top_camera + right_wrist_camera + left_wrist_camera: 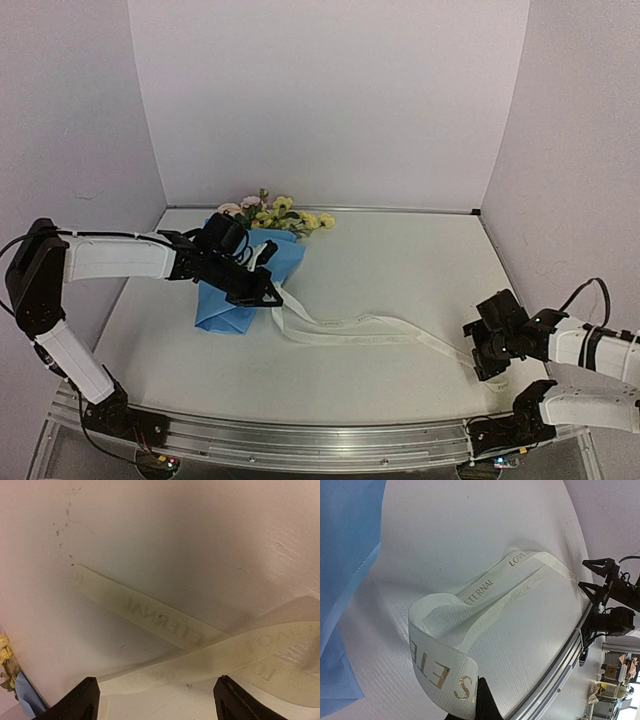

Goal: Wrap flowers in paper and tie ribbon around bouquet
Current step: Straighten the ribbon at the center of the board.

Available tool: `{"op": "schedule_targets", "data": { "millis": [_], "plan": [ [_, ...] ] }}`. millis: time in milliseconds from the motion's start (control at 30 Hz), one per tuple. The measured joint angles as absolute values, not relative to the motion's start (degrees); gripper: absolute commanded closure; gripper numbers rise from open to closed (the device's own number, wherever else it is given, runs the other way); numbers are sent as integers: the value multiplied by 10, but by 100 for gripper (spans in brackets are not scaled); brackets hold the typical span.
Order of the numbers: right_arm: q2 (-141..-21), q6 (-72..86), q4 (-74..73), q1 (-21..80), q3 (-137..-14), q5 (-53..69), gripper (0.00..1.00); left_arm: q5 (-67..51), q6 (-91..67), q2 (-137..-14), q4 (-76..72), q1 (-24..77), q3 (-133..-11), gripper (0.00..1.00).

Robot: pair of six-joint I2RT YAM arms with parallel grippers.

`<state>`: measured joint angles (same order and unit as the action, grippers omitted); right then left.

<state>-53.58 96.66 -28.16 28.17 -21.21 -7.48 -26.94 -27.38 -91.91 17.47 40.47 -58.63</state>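
The bouquet lies at the back left: blue paper [222, 305] wrapped around flowers [275, 212] with pale pink and yellow blossoms poking out toward the wall. My left gripper [268, 292] hovers over the paper's near right edge, shut on the ribbon [360, 328]. In the left wrist view the ribbon [470, 610] curls up in a loop into the left gripper [477, 696], beside the paper [345, 580]. The cream ribbon trails right across the table to my right gripper [487, 352]. In the right wrist view the right gripper [157, 697] stands open above crossing ribbon bands [165, 625], holding nothing.
The white table [400, 260] is boxed in by pale walls at the back and both sides. A metal rail [320, 440] runs along the near edge, between the two arm bases. The right gripper [600, 580] shows at the far edge of the left wrist view.
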Motion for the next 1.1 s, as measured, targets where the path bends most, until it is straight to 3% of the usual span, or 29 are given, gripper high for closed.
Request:
{"op": "schedule_targets", "data": {
  "millis": [267, 433, 567, 667, 767, 933, 1100],
  "plan": [
    [-559, 1022, -336, 266, -217, -73, 23, -235, -240, -868, 264, 362, -608, 100],
    [-582, 1034, -350, 252, -227, -65, 39, -223, -234, -843, 287, 350, -611, 100],
    [-623, 1026, -356, 238, -246, -64, 58, -215, -226, -822, 302, 340, -611, 100],
    [-663, 1015, -361, 231, -263, -67, 63, -207, -224, -806, 306, 334, -611, 100],
    [-697, 1004, -363, 225, -283, -73, 61, -196, -224, -787, 306, 329, -610, 100],
    [-717, 988, -360, 221, -295, -84, 40, -174, -225, -751, 306, 323, -592, 100],
    [-714, 981, -359, 218, -296, -87, 40, -148, -226, -724, 306, 321, -580, 100]
  ]
}}
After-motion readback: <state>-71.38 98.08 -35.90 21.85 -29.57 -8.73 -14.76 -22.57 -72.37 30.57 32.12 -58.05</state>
